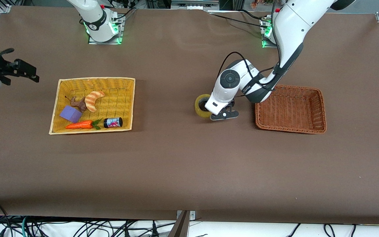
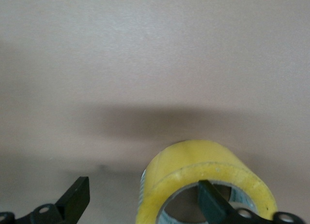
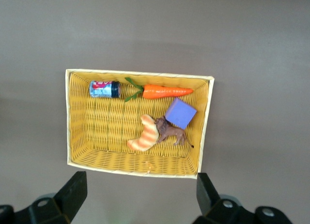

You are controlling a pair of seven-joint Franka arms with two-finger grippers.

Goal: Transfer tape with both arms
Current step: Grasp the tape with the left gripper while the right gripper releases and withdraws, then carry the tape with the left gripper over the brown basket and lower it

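Covering the counter is brown paper. Brown basket sits at the left arm's end, yellow basket at the right arm's. Left claw, released, straddles the tape's wall, one finger in the hole. Right claw moves released, high beside the yellow basket.

A brown-covered table fills the frame, with metal framing at the upper corners, green lights along the top edge and black cables along the bottom.
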